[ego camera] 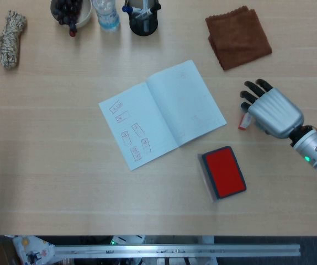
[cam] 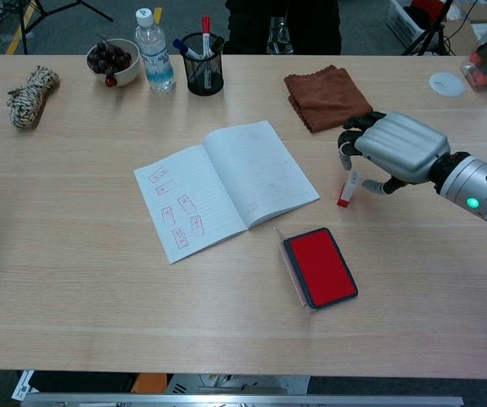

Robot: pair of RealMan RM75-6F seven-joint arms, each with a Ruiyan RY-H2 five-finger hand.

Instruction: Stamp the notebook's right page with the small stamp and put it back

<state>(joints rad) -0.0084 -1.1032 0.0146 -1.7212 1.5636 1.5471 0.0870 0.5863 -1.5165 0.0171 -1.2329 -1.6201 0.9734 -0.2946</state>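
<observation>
The pick-up step is judged not yet done: the small stamp [cam: 345,192] stands upright toward the table's right edge, just right of the open notebook [cam: 226,186]. The right hand [cam: 394,148] is curled over it; it is not yet gripped. A firm pinch is called for next.

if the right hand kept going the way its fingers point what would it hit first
Probably the small stamp, standing just under the right hand and its fingertips. If it passed above the stamp, the notebook comes next; height is unclear.
</observation>
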